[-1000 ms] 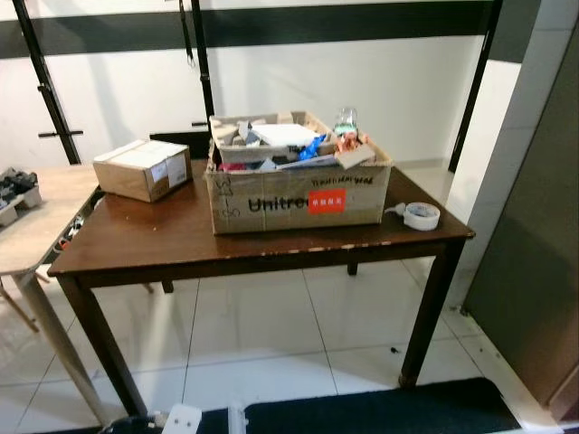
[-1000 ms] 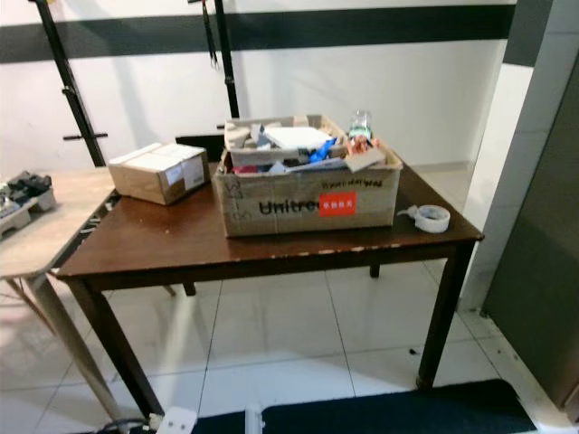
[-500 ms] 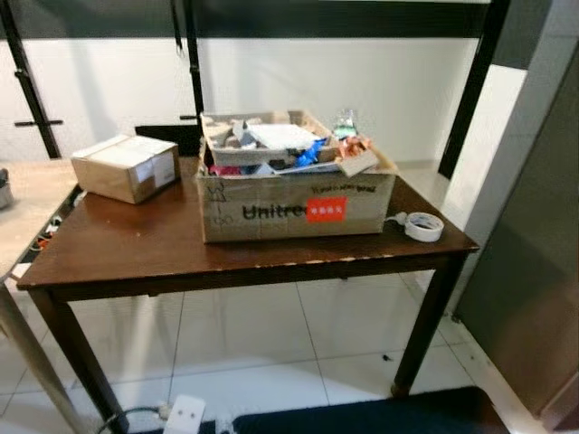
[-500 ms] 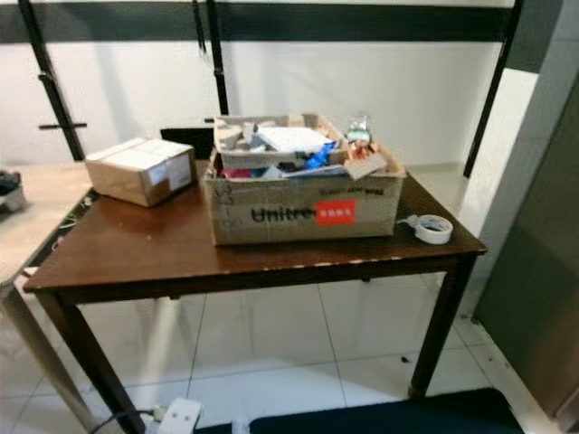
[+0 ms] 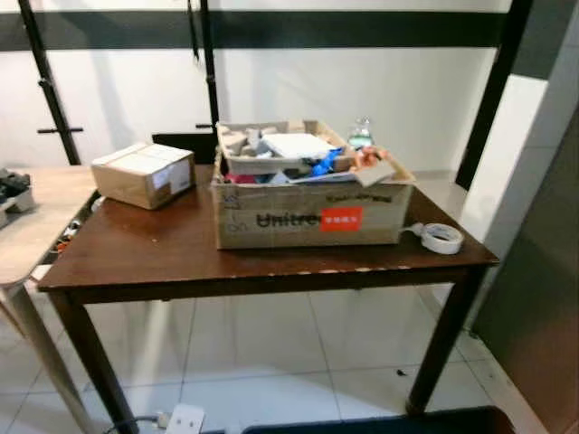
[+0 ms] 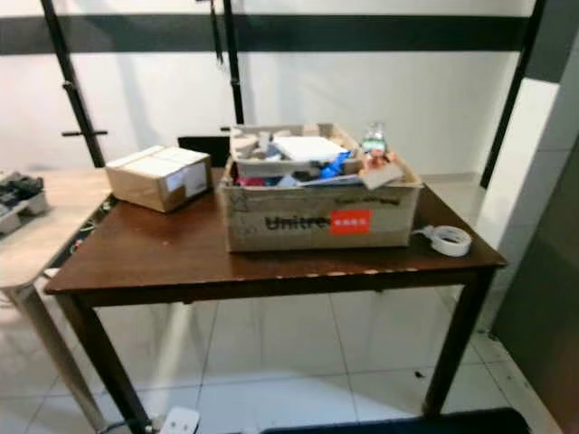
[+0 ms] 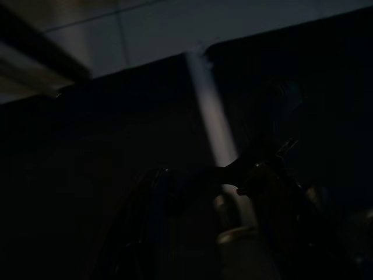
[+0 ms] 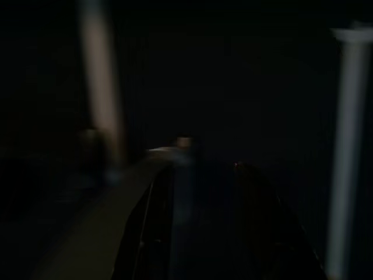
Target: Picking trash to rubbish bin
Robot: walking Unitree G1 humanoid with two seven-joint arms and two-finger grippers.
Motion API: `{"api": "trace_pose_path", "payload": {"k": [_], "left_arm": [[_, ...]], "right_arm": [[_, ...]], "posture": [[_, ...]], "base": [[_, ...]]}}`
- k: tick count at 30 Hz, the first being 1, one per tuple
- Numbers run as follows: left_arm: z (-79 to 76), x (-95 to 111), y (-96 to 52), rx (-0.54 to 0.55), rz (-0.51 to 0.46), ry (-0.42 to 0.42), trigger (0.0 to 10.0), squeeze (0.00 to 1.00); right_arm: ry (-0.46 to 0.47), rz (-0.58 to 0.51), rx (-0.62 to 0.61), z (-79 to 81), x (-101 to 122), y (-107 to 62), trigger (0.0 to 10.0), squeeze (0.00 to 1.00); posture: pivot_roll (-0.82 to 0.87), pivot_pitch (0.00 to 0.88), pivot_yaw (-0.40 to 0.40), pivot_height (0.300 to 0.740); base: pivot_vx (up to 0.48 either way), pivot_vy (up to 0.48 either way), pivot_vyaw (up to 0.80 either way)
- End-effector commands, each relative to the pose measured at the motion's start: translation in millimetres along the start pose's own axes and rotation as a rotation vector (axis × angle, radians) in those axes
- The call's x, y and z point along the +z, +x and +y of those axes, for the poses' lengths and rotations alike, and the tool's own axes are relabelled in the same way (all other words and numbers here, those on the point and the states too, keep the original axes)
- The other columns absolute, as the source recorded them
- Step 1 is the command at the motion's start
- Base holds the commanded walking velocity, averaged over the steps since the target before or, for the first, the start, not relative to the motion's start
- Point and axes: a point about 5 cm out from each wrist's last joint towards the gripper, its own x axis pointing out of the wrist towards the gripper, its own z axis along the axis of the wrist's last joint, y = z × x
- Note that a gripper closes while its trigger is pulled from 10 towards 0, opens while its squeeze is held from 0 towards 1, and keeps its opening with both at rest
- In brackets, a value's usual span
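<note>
You are facing a dark wooden table point(image 5: 163, 249) standing on a white tiled floor point(image 5: 262, 353). In the middle of it sits an open cardboard box point(image 5: 312, 217) with dark lettering and a red label on its front, heaped with trash point(image 5: 298, 158): paper, bits of card, something blue, and a clear bottle point(image 5: 361, 134) poking up at the back right corner. To the box's left, a small gap away from it, a smaller sealed carton point(image 5: 143, 174) lies near the table's far left corner. To the box's right, just beside it near the table's right edge, lies a roll of white tape point(image 5: 442, 238). A lighter table point(image 5: 27, 226) adjoins on the left, with a small tray of dark items point(image 5: 11, 190) on it. A white power strip point(image 5: 185, 419) lies on the floor beneath.

Both wrist views are very dark. You can make out the left gripper point(image 7: 207, 181) with its two black fingers a little apart, and the right gripper point(image 8: 204, 181) likewise slightly parted, neither holding anything.
</note>
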Motion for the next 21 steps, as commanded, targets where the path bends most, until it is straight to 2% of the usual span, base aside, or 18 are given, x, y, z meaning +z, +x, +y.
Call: {"api": "trace_pose_path", "payload": {"k": [1, 21], "left_arm": [[-0.2, -1.5, -0.2, -0.002, 0.009, 0.002, 10.0, 0.00], [0.1, -2.5, -0.4, -0.004, 0.011, 0.000, 10.0, 0.00]], "right_arm": [[0.010, 0.024, -0.013, -4.5, -8.1, -1.6, 10.0, 0.00], [0.009, 0.030, -0.012, -4.3, -9.8, -1.8, 10.0, 0.00]], "posture": [[-0.09, 0.115, 0.030, 0.740], [-0.09, 0.118, 0.029, 0.740]], "base": [[0.296, 0.000, 0.00], [0.298, 0.000, 0.00]]}}
